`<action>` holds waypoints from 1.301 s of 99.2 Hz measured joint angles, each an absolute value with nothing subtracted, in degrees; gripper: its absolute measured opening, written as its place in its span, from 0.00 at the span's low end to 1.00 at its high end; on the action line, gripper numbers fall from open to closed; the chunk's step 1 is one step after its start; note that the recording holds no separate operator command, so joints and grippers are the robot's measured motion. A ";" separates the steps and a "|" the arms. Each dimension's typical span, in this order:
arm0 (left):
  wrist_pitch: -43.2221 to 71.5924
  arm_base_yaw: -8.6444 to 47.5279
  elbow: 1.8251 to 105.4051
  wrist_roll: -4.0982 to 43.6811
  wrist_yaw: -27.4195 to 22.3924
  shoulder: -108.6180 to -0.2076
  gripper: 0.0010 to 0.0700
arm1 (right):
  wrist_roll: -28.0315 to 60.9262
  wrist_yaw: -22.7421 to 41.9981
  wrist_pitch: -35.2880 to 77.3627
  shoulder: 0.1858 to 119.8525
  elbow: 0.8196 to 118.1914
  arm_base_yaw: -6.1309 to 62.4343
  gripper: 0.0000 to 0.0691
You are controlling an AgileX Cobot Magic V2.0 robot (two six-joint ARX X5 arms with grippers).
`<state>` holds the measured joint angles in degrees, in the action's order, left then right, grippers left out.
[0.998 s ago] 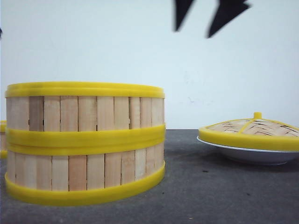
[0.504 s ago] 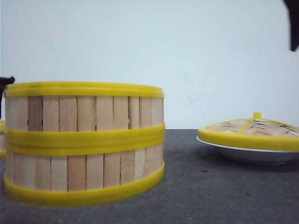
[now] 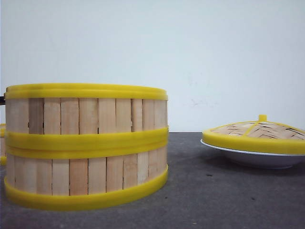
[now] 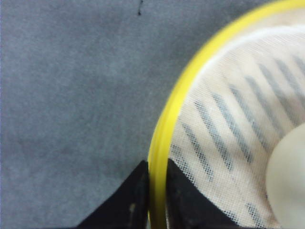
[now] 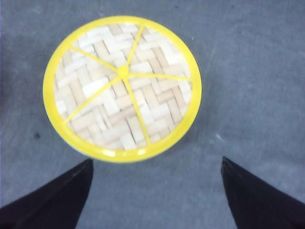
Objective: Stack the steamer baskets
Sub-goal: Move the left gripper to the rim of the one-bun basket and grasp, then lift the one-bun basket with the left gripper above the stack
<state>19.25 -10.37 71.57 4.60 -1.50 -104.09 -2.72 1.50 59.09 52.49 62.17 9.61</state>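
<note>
Two steamer baskets (image 3: pixel 86 145) stand stacked one on the other at the left of the front view. The yellow edge of another basket (image 3: pixel 2 131) peeks out behind them at the far left. My left gripper (image 4: pixel 156 174) is shut on the thin yellow rim of a steamer basket (image 4: pixel 167 119) lined with white mesh cloth, one finger inside the rim and one outside. Which basket this is I cannot tell. A pale round lump (image 4: pixel 288 181) lies inside it. My right gripper (image 5: pixel 155 191) hangs open above the mat, just short of the woven lid (image 5: pixel 121 86).
The domed woven lid (image 3: pixel 259 131) with yellow rim and knob rests on a shallow white plate (image 3: pixel 257 157) at the right. Grey mat (image 3: pixel 190 191) lies between the stack and the plate. A white wall stands behind.
The right gripper's dark fingers moved right and out of the top of the front view. A dark piece of the left arm came in at the left edge and dropped lower.
</note>
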 joint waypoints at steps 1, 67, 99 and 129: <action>19.16 -10.37 71.57 4.60 -1.48 -104.09 0.02 | -2.72 1.50 59.37 52.42 62.17 9.63 0.77; 40.14 -11.03 94.11 3.46 -6.70 -104.53 0.02 | -2.72 1.06 63.77 44.21 62.17 9.63 0.77; 52.23 -9.63 102.04 1.26 -10.72 -100.42 0.02 | -2.72 -0.36 64.07 44.12 62.17 9.63 0.77; 58.96 -5.91 102.87 -0.97 -11.60 -85.41 0.02 | -1.85 -1.93 64.07 44.12 62.17 9.63 0.77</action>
